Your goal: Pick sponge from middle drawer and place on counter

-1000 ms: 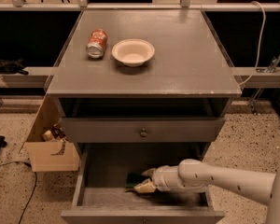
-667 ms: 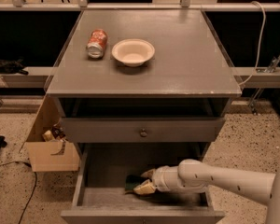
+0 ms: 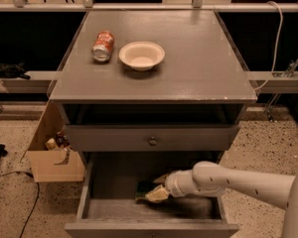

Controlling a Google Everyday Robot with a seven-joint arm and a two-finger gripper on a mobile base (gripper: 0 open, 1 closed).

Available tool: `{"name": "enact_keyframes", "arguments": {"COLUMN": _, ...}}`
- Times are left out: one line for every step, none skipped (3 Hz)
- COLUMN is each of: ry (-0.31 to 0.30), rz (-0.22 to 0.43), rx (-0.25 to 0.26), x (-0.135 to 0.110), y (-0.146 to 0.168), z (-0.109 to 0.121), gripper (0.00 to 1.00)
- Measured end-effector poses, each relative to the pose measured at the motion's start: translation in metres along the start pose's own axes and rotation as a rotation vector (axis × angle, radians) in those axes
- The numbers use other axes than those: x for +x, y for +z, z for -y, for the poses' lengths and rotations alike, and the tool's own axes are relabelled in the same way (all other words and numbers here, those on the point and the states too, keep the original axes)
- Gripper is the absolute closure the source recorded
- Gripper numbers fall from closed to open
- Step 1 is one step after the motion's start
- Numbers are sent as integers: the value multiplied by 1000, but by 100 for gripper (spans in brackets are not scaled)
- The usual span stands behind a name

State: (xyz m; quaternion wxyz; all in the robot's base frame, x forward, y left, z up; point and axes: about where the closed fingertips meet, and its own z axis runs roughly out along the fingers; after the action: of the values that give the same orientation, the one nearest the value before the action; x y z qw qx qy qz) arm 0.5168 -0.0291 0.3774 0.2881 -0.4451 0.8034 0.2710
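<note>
Below the front edge of the counter [image 3: 198, 68]: the drawer [image 3: 111, 209], pulled out and open. Inside it, about under the middle of that edge, the sponge [image 3: 143, 187], lying flat, green side up. Long side seeming to run left to right, along the front edge; right end hidden, so not sure. Right at the sponge, the gripper [image 3: 154, 188], reaching in from the right. Squeezing it. Just starting to lift. Left to do: lift out, set down on the counter. Farther back, toward the left edge, a bowl [image 3: 141, 55] and a can [image 3: 103, 45].
</note>
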Motion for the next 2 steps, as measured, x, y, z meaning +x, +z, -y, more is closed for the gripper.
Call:
{"name": "enact_keyframes", "arguments": {"ry": -2, "rz": -25, "rx": 14, "x": -16, "y": -18, "z": 12, "gripper": 100}}
{"name": "enact_keyframes", "arguments": {"ry": -32, "rz": -49, "rx": 41, "x": -31, "y": -48, "z": 20, "gripper": 100}}
